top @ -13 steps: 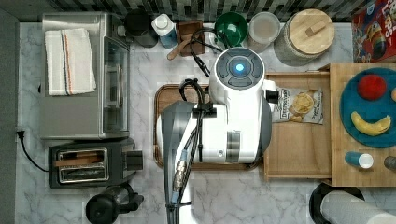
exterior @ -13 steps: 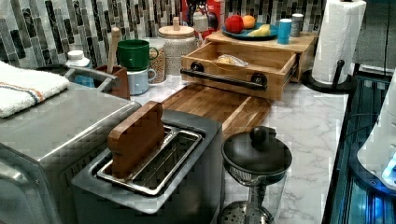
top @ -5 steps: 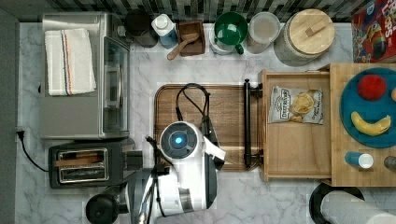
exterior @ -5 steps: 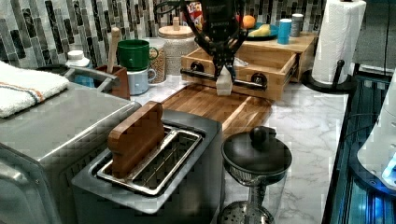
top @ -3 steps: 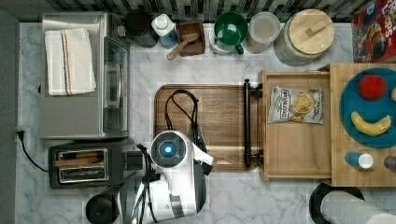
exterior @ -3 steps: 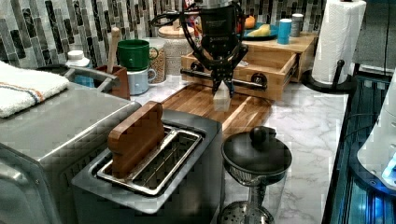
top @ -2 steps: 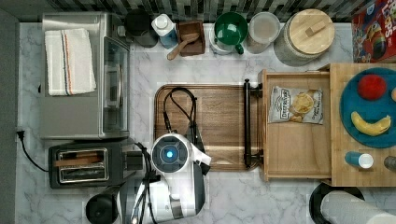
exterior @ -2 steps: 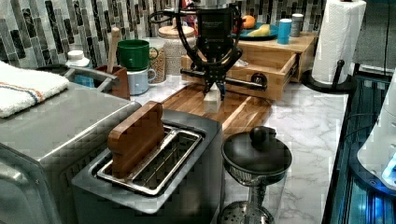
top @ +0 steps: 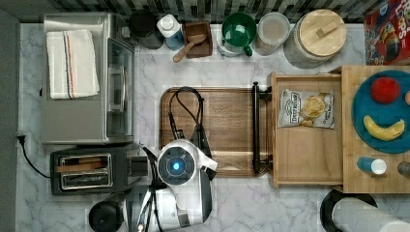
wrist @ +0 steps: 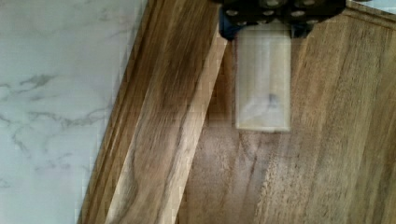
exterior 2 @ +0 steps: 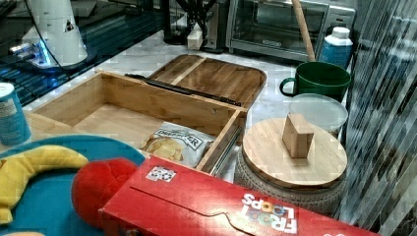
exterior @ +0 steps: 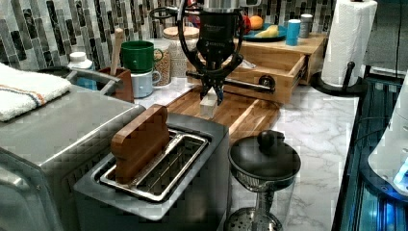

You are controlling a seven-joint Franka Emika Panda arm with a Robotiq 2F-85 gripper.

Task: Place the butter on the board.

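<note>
The butter point(exterior: 209, 105), a pale block, hangs upright in my gripper point(exterior: 213, 94), which is shut on its top end. It is still well above the dark brown board point(exterior: 240, 113), near the corner closest to the toaster; it does not touch the wood. In the wrist view the butter point(wrist: 262, 79) shows between the black fingers point(wrist: 229, 25), over the board point(wrist: 327, 140) beside its lighter strip. The right view has the butter point(exterior 2: 195, 37) beyond the board's point(exterior 2: 211, 76) far end. From the top view, my arm point(top: 176, 166) covers the board's point(top: 227, 125) lower left corner.
A toaster point(exterior: 159, 173) with a wooden slice stands right beside the board's corner, and a black lidded pot point(exterior: 263, 156) is next to it. The paler tray point(top: 304, 159) with a black bar handle point(top: 255, 128) holds a chips bag point(top: 305, 108). Marble counter point(wrist: 56, 93) borders the board.
My arm has carried the butter from over the tray side across the board toward the toaster corner and lowered it, but it is still well above the wood. The grip has stayed shut.
</note>
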